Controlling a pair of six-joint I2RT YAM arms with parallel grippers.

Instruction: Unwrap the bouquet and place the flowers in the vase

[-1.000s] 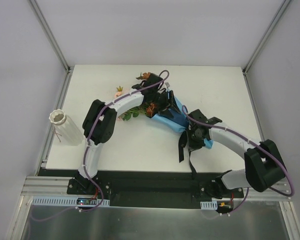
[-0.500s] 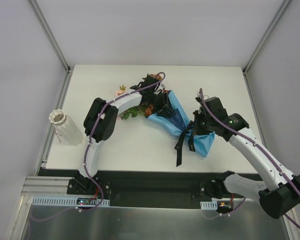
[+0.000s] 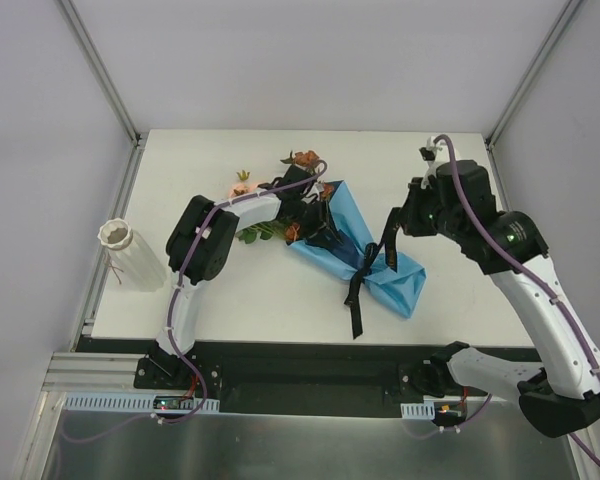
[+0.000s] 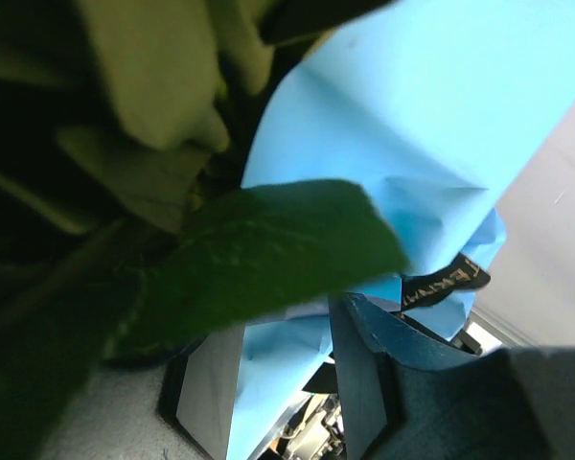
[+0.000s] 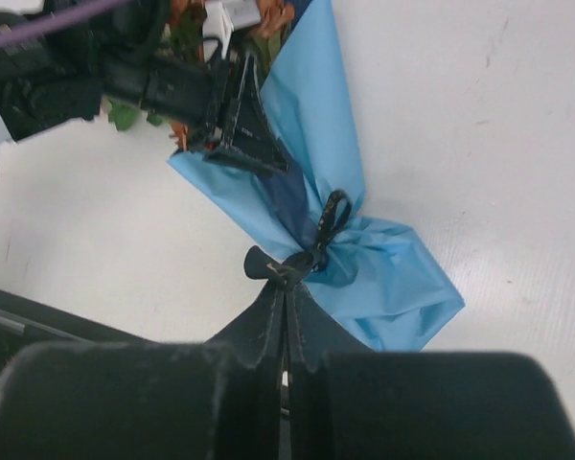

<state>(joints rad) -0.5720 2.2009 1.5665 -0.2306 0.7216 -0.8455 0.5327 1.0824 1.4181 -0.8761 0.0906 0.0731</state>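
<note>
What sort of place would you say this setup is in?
Probably a robotics lab test cell: a left arm and right arm bolted at a white table's edge, plain white panels on a metal frame around it, and props: a bouquet and vase.

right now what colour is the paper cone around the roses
Bright blue paper cone, shown best in the right wrist view.
</note>
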